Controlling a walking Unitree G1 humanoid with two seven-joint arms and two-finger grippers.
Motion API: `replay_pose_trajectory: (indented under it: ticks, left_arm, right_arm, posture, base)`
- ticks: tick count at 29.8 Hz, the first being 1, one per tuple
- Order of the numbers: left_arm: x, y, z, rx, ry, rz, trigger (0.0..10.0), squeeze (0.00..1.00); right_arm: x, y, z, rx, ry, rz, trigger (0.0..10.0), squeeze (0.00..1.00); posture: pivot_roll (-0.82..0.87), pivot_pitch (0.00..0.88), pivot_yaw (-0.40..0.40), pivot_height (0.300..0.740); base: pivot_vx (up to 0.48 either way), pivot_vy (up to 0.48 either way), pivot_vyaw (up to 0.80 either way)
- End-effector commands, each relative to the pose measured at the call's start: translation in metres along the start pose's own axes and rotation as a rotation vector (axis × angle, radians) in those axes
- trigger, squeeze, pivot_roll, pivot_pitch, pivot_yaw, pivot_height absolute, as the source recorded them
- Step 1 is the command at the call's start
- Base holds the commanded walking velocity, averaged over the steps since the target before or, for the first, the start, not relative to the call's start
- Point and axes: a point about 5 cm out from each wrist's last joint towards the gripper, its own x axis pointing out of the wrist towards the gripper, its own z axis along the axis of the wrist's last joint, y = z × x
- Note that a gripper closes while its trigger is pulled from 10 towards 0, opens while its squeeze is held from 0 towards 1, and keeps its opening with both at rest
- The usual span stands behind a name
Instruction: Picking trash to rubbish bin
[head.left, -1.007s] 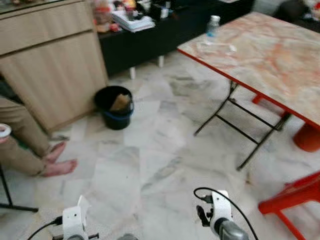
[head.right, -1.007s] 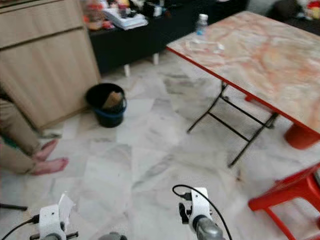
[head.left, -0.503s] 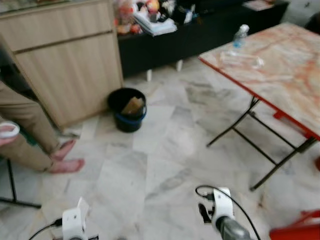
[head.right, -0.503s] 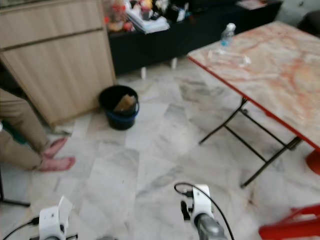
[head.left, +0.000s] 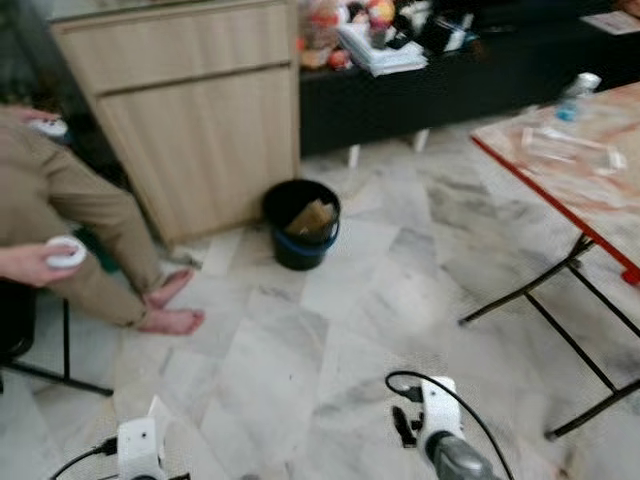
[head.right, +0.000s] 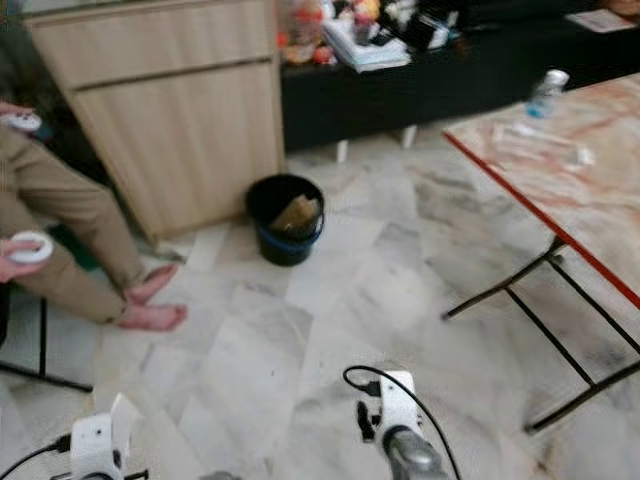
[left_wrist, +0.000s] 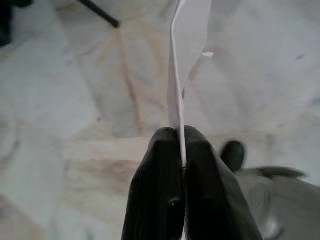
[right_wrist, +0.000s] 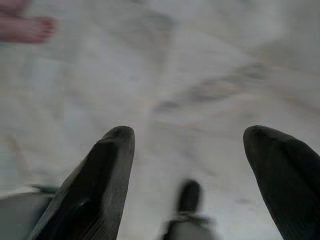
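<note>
A pale marble tile floor (head.left: 300, 340) lies under both grippers. Far ahead of them, beside a light wooden cabinet (head.left: 190, 110), stands a round black rubbish bin with a blue handle (head.left: 303, 222), holding a brown cardboard piece. The left gripper (left_wrist: 180, 142) has its fingers pressed together on a thin white paper scrap (left_wrist: 176, 75), which stands on edge, slightly curved. The right gripper (right_wrist: 187, 150) is spread wide, holding nothing.

The rubbish bin (head.left: 301, 222) is set on the floor (head.left: 330, 330) just before the cabinet (head.left: 195, 115). A seated person (head.left: 75, 235) is placed to its left, and the counter (head.left: 580, 175) to its right, with a bottle (head.left: 577, 92) on it.
</note>
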Motion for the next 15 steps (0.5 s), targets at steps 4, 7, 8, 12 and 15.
replay_pose_trajectory:
  ticks: [4, 7, 8, 12, 15]
  left_arm:
    - [-0.0023, -0.0079, -0.0083, 0.017, 0.034, -0.024, 10.0, 0.00]
    - [-0.0024, -0.0072, -0.0090, 0.020, 0.036, -0.024, 10.0, 0.00]
    - [-0.0024, -0.0071, -0.0088, 0.020, 0.036, -0.024, 10.0, 0.00]
    - [-0.0025, -0.0058, -0.0093, 0.022, 0.037, -0.021, 10.0, 0.00]
    - [-0.0026, -0.0053, -0.0098, 0.024, 0.039, -0.021, 10.0, 0.00]
  right_arm:
    - [-0.0046, -0.0158, -0.0105, 0.021, 0.027, -0.038, 10.0, 0.00]
    - [-0.0054, -0.0172, -0.0131, 0.015, 0.036, -0.045, 10.0, 0.00]
    - [-0.0055, -0.0175, -0.0135, 0.014, 0.038, -0.047, 10.0, 0.00]
    - [-0.0060, -0.0173, -0.0157, 0.016, 0.044, -0.048, 10.0, 0.00]
    - [-0.0063, -0.0171, -0.0169, 0.018, 0.046, -0.047, 10.0, 0.00]
  posture:
    - [0.13, 0.179, -0.021, 0.740]
    - [0.13, 0.178, -0.019, 0.740]
    - [0.13, 0.178, -0.019, 0.740]
    - [0.13, 0.168, -0.015, 0.740]
    - [0.13, 0.164, -0.011, 0.740]
  base:
    - [0.318, 0.000, 0.00]
    - [0.320, 0.000, 0.00]
    - [0.319, 0.000, 0.00]
    - [0.319, 0.000, 0.00]
    - [0.319, 0.000, 0.00]
